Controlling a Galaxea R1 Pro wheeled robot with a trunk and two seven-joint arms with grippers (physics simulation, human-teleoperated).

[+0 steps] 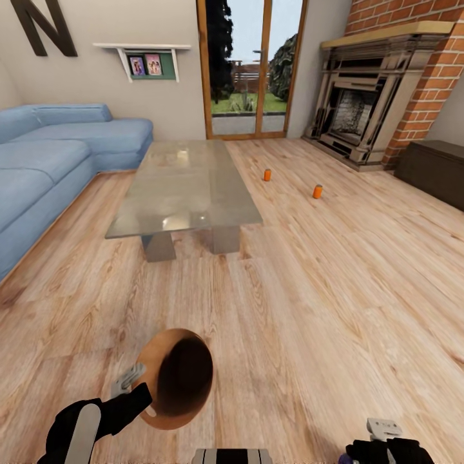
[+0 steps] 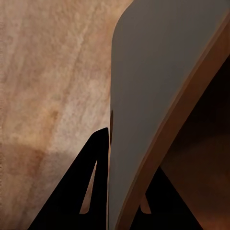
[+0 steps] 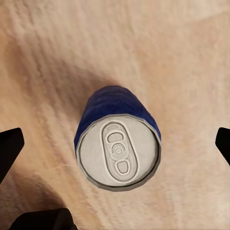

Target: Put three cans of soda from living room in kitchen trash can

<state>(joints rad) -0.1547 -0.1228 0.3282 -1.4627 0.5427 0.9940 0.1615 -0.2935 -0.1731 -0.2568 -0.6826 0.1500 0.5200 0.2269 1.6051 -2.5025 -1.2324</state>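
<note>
Bin (image 1: 175,380): coppery, tilted, its wall clamped between the left gripper (image 2: 112,191) fingers. Right gripper (image 3: 115,143): fingers spread wide above an upright blue can (image 3: 117,143) on the plank floor (image 1: 309,290). Two orange cans (image 1: 267,174) (image 1: 317,191): floor, near the fireplace (image 1: 361,109).

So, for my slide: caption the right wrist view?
Open right hand above an upright blue soda can on wood floor.

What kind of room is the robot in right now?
A living room, by the look of it: a blue L-shaped sofa, a low glass-topped table and a brick fireplace, on a light wood plank floor, with glazed doors to a garden.
</note>
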